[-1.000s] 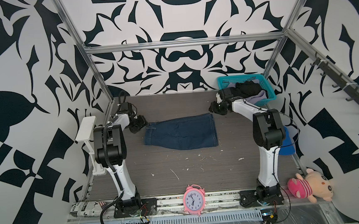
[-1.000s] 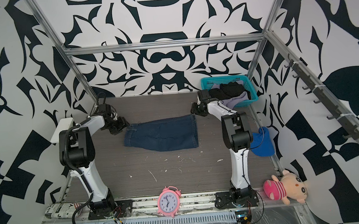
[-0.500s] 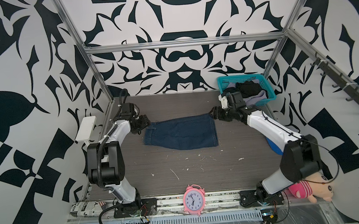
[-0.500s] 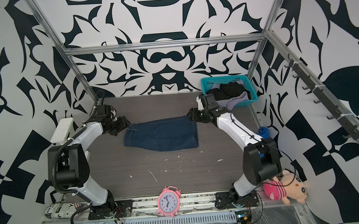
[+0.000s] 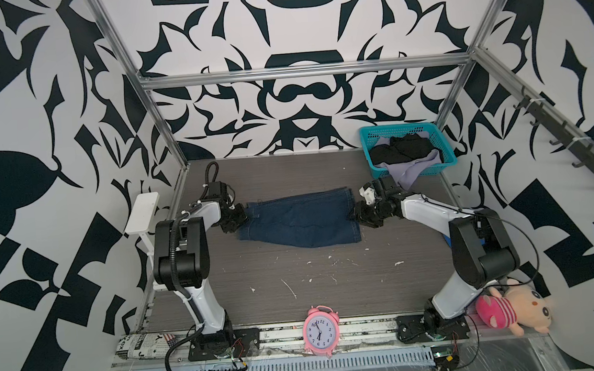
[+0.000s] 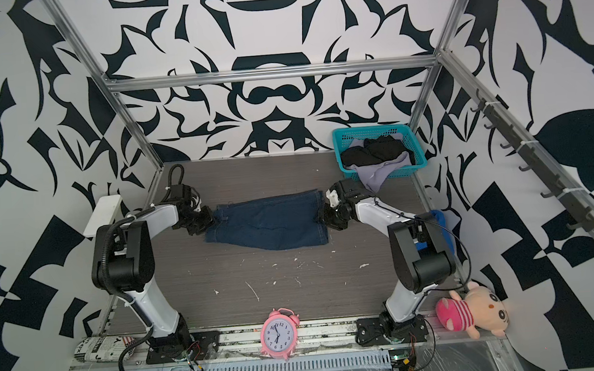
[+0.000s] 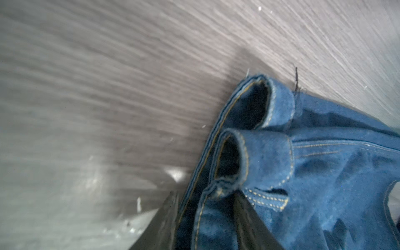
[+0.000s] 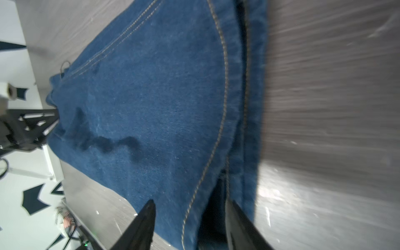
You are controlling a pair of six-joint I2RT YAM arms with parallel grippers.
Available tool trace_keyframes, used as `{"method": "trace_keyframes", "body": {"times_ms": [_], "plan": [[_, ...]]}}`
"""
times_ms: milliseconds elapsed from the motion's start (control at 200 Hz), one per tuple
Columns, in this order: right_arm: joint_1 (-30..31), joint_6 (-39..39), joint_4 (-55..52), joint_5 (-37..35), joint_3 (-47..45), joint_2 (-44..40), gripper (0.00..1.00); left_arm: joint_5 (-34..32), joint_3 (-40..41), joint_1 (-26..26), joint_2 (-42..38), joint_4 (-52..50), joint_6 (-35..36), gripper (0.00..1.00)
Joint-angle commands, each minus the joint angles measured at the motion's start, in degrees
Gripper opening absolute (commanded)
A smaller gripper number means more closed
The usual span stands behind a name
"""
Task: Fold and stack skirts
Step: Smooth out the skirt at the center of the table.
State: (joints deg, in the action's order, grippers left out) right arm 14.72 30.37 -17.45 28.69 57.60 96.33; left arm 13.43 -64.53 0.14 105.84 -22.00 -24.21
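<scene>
Now we are logging one denim skirt [image 5: 301,222] lying crosswise on the table [image 5: 331,280], waistband at the left gripper [image 7: 207,216], hem at the right gripper [image 8: 188,216]. Both sets of jaws are straddling cloth; we cannot tell if they grip. One black skirt [image 5: 398,150] and one lavender skirt [image 5: 407,175] are in the basket [image 5: 368,152].

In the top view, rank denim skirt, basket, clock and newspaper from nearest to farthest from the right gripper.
1. Denim skirt: hem at the right gripper.
2. Basket: behind it, back right corner.
3. Clock: front edge, middle.
4. Newspaper: front left corner.
</scene>
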Motion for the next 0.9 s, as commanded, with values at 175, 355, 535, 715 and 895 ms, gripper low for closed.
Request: {"method": "trace_keyframes", "body": {"times_ms": [175, 355, 535, 715, 895], "plan": [[-0.73, 0.92, 0.62, 3.71, 0.55, -0.16, 0.08, -0.59, -0.85, 0.11, -0.95, -1.27, -1.81, 0.45], [-1.27, 0.54, -2.26, -0.95, -0.52, -6.56, 0.00, -2.60, -0.25, 0.12, -3.17, -2.10, -1.81, 0.46], [-1.54, -2.76, -3.14, -7.76, -4.08, -2.55, 0.00, -3.93, 0.96, 0.10, -3.56, -1.29, -1.81, 0.46], [-1.44, -2.94, 2.13, -9.27, -7.94, 1.10, 0.00, -4.44, 0.75, 0.08, -3.48, -1.85, -1.74, 0.47], [-1.44, -4.50, 3.12, -14.11, -8.91, 3.45, 0.00, -7.79, 0.89, 0.07, -6.68, -3.25, -1.81, 0.49]]}}
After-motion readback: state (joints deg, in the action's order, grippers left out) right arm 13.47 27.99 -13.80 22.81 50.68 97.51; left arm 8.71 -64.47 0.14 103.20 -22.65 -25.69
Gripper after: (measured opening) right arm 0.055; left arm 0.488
